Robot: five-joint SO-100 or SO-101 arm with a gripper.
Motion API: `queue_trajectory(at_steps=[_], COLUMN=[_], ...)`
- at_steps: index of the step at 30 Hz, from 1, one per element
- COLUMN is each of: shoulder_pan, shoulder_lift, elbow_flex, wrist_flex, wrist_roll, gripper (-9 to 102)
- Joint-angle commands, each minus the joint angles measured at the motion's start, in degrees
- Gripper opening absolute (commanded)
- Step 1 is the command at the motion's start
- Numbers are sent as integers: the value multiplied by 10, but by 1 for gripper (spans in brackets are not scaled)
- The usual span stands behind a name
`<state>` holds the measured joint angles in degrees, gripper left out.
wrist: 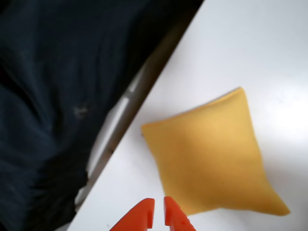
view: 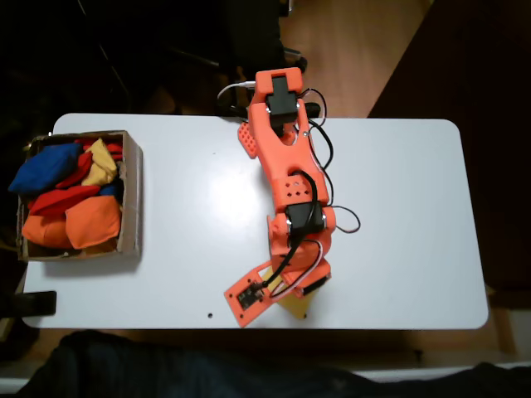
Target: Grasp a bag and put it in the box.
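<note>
The yellow bag (wrist: pixel 209 159) lies flat on the white table (wrist: pixel 250 43), close to its front edge. In the wrist view my gripper (wrist: pixel 159 215) enters from the bottom, its orange fingertips (wrist: pixel 144 214) nearly touching each other and holding nothing, just short of the bag's near edge. In the fixed view the orange arm (view: pixel 286 166) reaches down toward the front edge, and a corner of the bag (view: pixel 295 306) peeks out beneath the wrist. The brown cardboard box (view: pixel 130 191) stands at the table's left end, apart from the arm.
The box holds several bean bags: blue (view: pixel 41 166), red (view: pixel 62 199), orange (view: pixel 91 220) and a small yellow one (view: pixel 101 166). Dark fabric (wrist: pixel 53 106) lies just past the table's front edge. A wide stretch of bare table lies between box and arm.
</note>
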<state>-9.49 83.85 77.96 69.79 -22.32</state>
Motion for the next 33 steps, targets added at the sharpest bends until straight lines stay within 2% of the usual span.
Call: queue_trajectory(at_steps=[1, 12, 21, 27, 33], shoulder_pan=[7, 12, 10, 8, -3], shoulder_lift=[-2, -73, -137, -163, -175], elbow_flex=[-43, -110, -174, -198, -205], wrist_flex=[2, 8, 48, 89, 141], wrist_roll=[-3, -44, -66, -71, -133], gripper=[2, 2, 2, 9, 14])
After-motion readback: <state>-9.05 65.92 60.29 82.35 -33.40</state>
